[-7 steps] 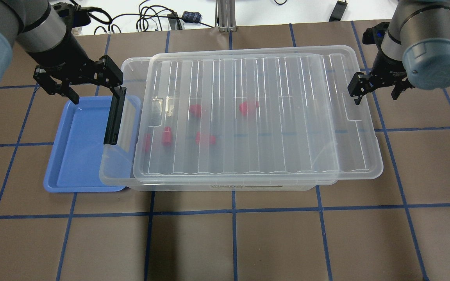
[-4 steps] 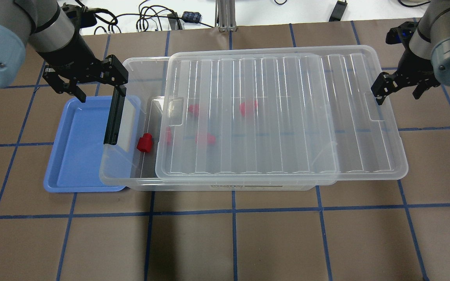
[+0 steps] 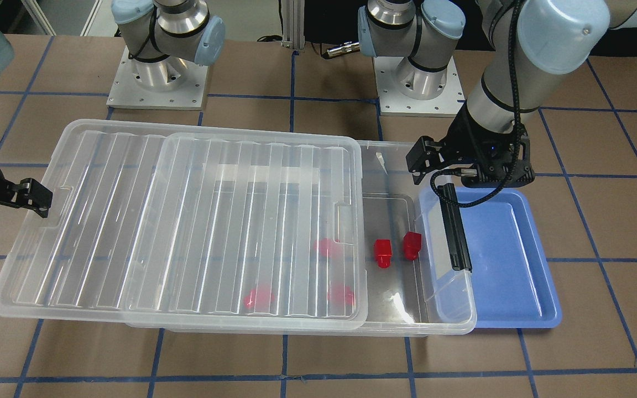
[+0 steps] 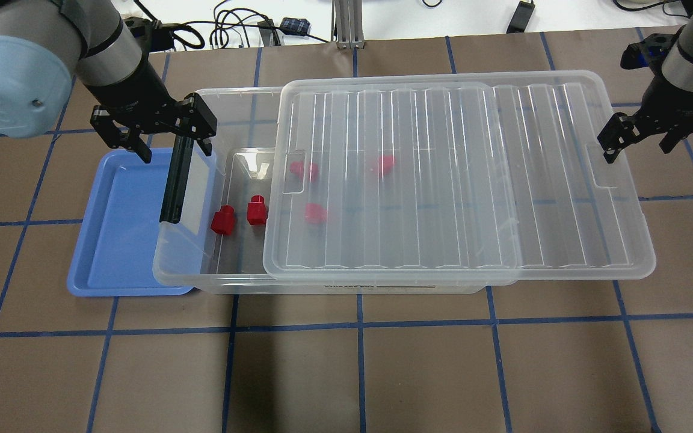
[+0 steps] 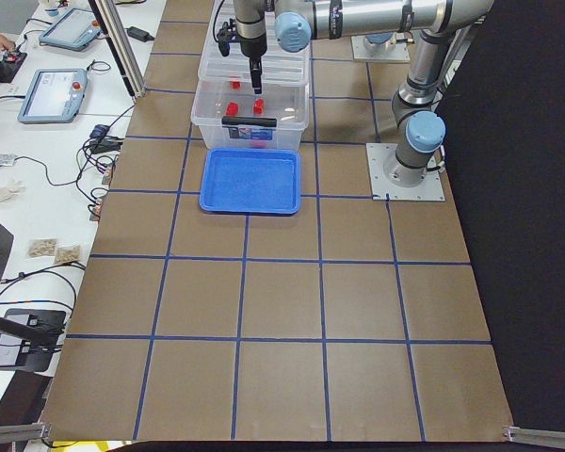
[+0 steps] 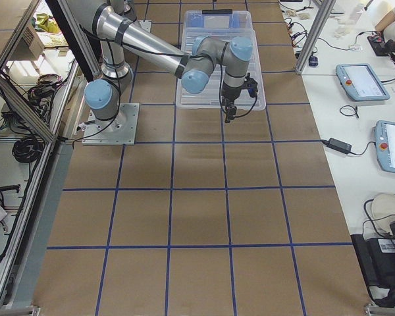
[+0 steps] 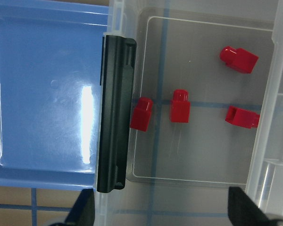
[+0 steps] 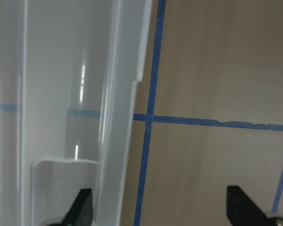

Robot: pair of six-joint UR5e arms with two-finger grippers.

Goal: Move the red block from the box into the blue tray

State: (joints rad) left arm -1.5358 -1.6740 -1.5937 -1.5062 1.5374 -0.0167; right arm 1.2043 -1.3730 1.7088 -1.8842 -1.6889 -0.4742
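The box [image 4: 382, 287] is a clear bin with its ribbed lid [image 4: 443, 180] slid to the right, so its left end is uncovered. Two red blocks [image 4: 222, 219] [image 4: 257, 210] lie bare there; three more [image 4: 315, 213] show through the lid. The blue tray [image 4: 124, 240] sits to the left, partly under the box's end, and holds nothing. My left gripper [image 4: 175, 150] is open above the black latch bar [image 4: 175, 186]; its wrist view shows the blocks [image 7: 180, 106] below. My right gripper [image 4: 636, 151] is open, straddling the lid's right edge [image 8: 127, 94].
The brown table has a blue tape grid [image 4: 358, 325]. Cables and a metal post [image 4: 346, 24] lie at the far edge. The arm bases [image 3: 158, 72] stand behind the box. The lid overhangs the box's right end [image 4: 623, 264].
The lid has slid further right along with my right gripper, uncovering a second red block. My left gripper has moved right, over the latch bar.
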